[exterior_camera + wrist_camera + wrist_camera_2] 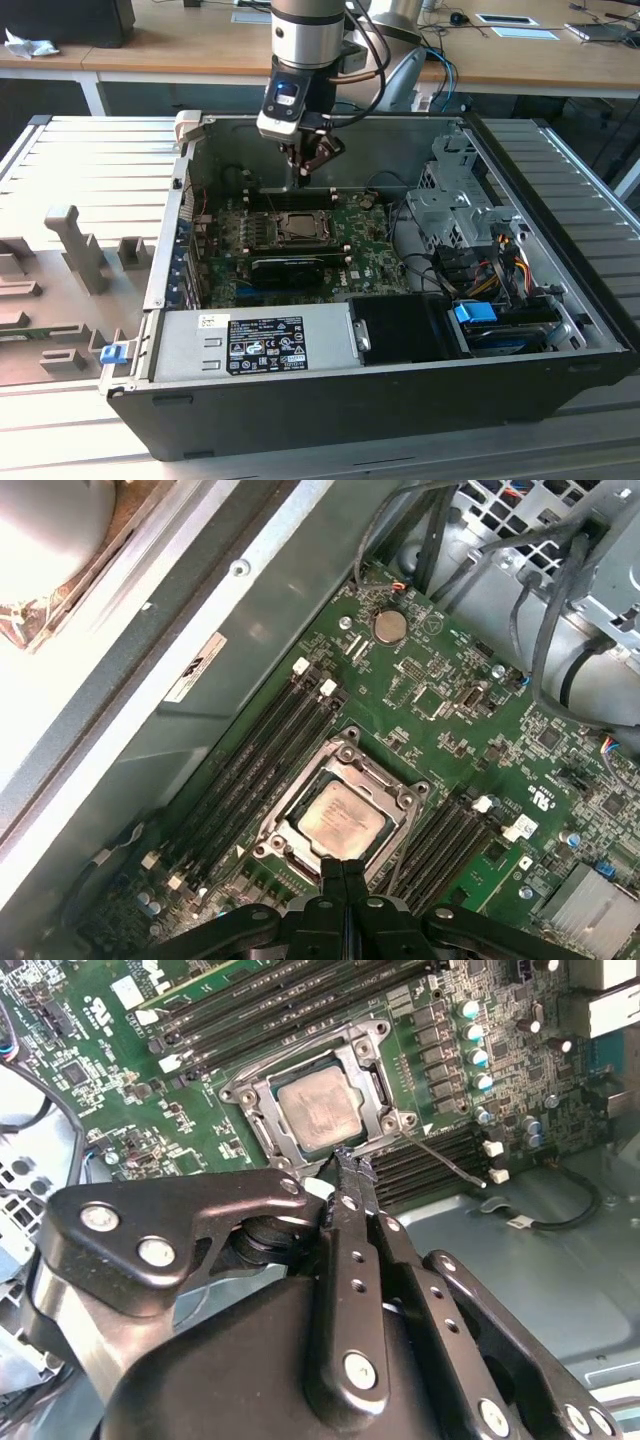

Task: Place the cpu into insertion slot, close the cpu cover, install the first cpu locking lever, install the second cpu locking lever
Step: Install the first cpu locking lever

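**Base:** Status on the hand?
**Me:** I see the gripper [350, 1163] pinched closed and empty, tips right by the cpu cover [372, 778].
**Base:** Chip?
**Me:** The cpu [343, 817] is seated, with the cover flat around it.

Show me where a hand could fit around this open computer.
Bare: the ribbed table at the exterior view's right of the case, and the case floor beside the memory slots. Crowded: around the cpu by the gripper, and the cabled drive cage.

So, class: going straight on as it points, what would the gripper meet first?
Probably the edge of the cpu cover framing the cpu; the gripper hangs shut right there, depth unclear.
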Motion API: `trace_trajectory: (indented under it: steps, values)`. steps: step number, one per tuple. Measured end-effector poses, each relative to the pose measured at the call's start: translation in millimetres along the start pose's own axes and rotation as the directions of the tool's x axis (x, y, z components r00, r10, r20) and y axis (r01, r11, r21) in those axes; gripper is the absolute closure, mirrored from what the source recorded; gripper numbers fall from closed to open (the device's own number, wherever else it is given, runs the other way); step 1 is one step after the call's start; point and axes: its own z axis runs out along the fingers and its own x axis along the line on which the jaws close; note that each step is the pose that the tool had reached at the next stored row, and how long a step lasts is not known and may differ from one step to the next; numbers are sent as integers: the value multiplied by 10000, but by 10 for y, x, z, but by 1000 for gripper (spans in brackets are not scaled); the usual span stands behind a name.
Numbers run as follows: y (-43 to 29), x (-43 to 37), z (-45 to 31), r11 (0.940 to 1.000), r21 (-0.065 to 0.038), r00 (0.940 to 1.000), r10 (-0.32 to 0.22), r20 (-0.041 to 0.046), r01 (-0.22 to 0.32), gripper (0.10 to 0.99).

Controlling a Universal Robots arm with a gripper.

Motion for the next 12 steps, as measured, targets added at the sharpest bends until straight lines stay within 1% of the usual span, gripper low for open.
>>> trace_trajectory:
  steps: [1, 5, 7, 12]
  values:
    - [0, 0, 0, 10000, 0, 10000, -44, -1, 44, 980]
    - [0, 0, 0, 9986, 3, 9986, -538, -8, 538, 980]
    - [0, 0, 0, 9978, 3, 9978, -663, -10, 663, 980]
    - [0, 0, 0, 9941, 6, 9940, -1089, -16, 1089, 980]
